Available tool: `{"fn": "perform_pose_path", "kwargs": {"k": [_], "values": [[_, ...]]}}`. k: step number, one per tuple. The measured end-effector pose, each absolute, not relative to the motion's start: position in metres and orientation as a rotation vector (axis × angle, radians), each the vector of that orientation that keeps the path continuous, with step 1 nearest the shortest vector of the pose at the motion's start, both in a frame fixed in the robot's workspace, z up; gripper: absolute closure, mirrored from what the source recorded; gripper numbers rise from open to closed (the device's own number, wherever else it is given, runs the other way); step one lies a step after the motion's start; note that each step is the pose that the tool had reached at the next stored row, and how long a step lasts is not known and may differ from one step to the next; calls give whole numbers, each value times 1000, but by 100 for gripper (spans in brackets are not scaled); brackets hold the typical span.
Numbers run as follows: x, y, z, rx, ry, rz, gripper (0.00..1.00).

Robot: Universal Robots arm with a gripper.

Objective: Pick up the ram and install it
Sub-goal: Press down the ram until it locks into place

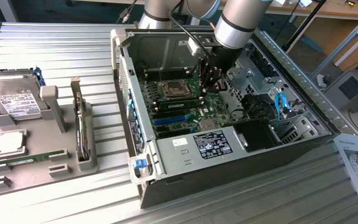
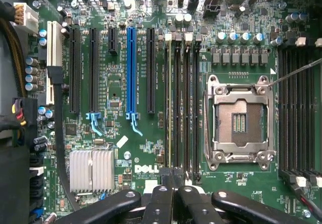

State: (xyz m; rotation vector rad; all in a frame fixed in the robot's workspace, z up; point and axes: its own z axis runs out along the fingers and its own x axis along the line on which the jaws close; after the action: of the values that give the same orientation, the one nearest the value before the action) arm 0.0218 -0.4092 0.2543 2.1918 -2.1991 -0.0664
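Ram (image 1: 179, 103): green stick on edge in a memory slot (image 2: 187, 108) beside the CPU socket (image 2: 240, 118); from the wrist it appears as a thin pale line (image 2: 169, 108) down the slot farthest from the socket.
Why upright: the slot takes its contact edge, so it looks seated rather than carried.
Gripper (image 1: 205, 88): fingers (image 2: 160, 204) pressed together with nothing between them, low over the slot ends; whether they touch the stick cannot be told.
Motherboard (image 2: 241, 183): flat in the open computer case (image 1: 179, 149), giving access from above.
Tray (image 1: 36, 182): well apart; a second green stick (image 1: 26, 160) stands on edge there.
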Motion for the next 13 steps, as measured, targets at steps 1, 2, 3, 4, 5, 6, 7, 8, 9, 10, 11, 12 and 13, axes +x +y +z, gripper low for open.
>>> {"fn": "perform_pose_path", "kwargs": {"k": [1, 2, 3, 4, 5, 6, 7, 8, 9, 10, 11, 12, 13], "values": [[19, -409, 254, 2192, -2199, -66, 89], [16, -409, 254, 2192, -2199, -66, 89], [14, -409, 254, 2192, -2199, -66, 89], [12, -409, 254, 2192, -2199, -66, 89], [9, -409, 254, 2192, -2199, -66, 89], [7, -409, 254, 2192, -2199, -66, 89], [6, -409, 254, 2192, -2199, -66, 89], [3, -409, 254, 2192, -2199, -66, 89], [1, -409, 254, 2192, -2199, -66, 89], [0, -409, 254, 2192, -2199, -66, 89], [-2, -409, 254, 2192, -2199, -66, 89], [-4, -409, 254, 2192, -2199, -66, 89], [-6, -409, 254, 2192, -2199, -66, 89]]}}
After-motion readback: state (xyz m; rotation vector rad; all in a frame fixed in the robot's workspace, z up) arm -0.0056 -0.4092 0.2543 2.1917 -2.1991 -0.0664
